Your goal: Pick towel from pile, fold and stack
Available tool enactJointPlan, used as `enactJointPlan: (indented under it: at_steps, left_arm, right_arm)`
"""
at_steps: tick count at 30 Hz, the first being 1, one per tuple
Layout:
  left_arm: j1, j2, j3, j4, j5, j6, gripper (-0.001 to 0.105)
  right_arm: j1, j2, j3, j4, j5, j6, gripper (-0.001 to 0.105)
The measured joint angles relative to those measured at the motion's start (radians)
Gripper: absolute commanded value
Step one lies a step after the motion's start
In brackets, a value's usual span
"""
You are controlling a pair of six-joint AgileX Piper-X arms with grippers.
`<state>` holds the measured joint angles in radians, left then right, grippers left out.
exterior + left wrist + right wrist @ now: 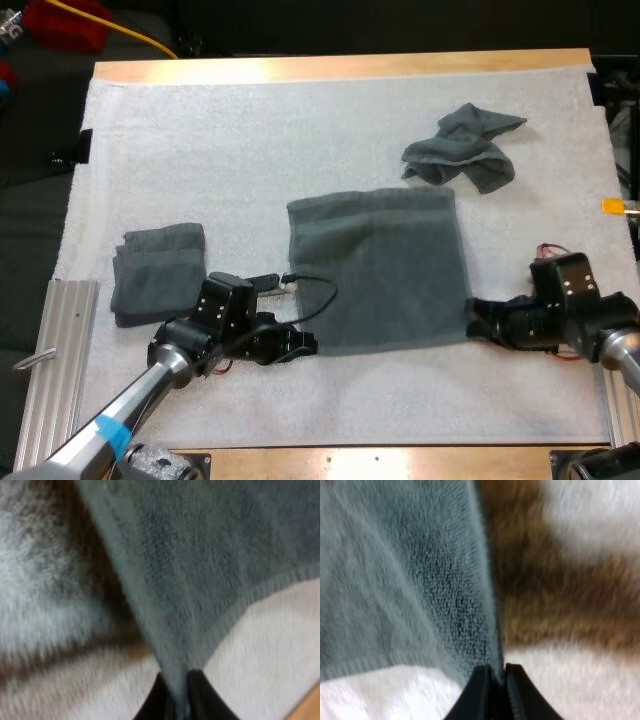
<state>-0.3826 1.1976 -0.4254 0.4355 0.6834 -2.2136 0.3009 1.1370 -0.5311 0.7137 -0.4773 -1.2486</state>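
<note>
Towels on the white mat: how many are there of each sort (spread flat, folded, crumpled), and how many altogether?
Flat towel: 1
Folded stack: 1 (I cannot tell how many towels are in it)
Crumpled towel: 1
Total: 3

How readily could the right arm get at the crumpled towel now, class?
Probably not yet: the right tool is shut on a corner of the spread towel. Once it lets go, the way over the mat to the crumpled towel looks open.
</note>
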Motion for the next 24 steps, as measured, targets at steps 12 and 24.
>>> enactJointPlan:
  at_steps: [12, 24]
  left_arm:
    - [-0.228, -0.073, -0.127, 0.408, -0.249, 0.220, 0.000]
    - [-0.310, -0.073, -0.132, 0.473, -0.316, 0.282, 0.000]
  right_arm:
    - [0.202, -0.199, 0.000, 0.221, 0.139, 0.001, 0.001]
    - [0.319, -0.256, 0.000, 0.277, 0.222, 0.087, 0.001]
